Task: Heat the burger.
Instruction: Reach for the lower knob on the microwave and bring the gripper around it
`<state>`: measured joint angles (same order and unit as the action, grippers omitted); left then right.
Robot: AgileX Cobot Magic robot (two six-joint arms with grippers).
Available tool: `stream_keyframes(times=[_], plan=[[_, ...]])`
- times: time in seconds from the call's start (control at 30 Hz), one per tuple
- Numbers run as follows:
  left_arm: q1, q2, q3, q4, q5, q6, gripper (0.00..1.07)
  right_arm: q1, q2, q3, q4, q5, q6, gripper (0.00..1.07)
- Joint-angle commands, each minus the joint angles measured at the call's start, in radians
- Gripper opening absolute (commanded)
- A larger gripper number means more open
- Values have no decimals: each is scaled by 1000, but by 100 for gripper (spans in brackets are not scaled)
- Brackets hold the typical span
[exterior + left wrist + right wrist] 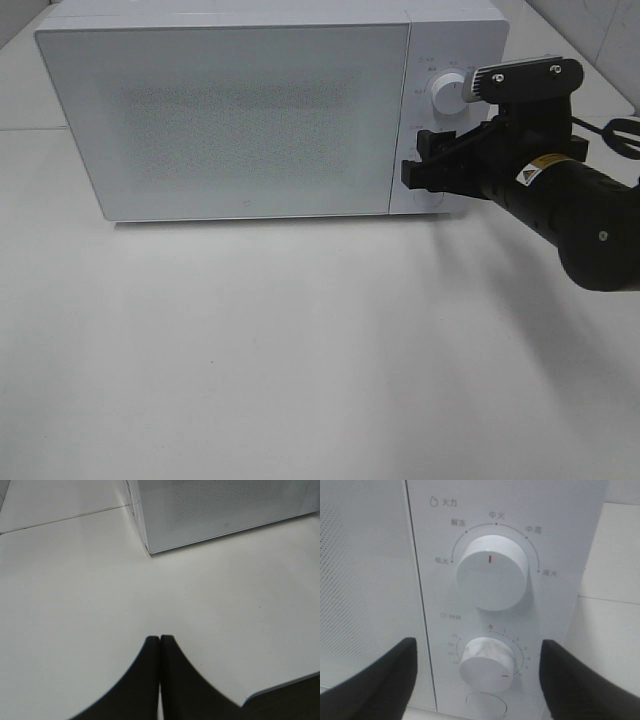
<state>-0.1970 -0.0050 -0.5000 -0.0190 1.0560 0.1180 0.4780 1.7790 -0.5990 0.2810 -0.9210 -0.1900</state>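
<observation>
Well, the burger is nowhere to be seen; the microwave (230,115) has its cloudy door (365,580) shut, so I guess the burger sits inside, but I cannot tell. The right tool (477,650) is wide, with one finger on each side of the small timer knob (487,662), not touching it; the big power knob (492,572) sits just at 12 o'clock from it. The timer's red mark points to about 4 o'clock, away from the zero at 12. To do this well, I think the tool should come straight in, close softly on the small knob only and turn slowly; the door's edge is close at 9 o'clock. The left tool (160,645) is pressed narrow and holds nothing; it hangs over bare table (300,350), about 7 o'clock from the microwave, with lots of free room.
</observation>
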Motion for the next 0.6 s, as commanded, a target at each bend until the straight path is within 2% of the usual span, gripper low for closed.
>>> stream_keyframes(times=[0.03, 0.27, 0.6], plan=[[1, -22, 3, -4, -16, -2, 0, 2, 52, -43, 7, -21, -7, 64], [1, -22, 3, -4, -16, -2, 0, 2, 134, -89, 18, -33, -7, 64], [1, -22, 3, -4, -16, -2, 0, 2, 173, -98, 30, -85, -7, 64]])
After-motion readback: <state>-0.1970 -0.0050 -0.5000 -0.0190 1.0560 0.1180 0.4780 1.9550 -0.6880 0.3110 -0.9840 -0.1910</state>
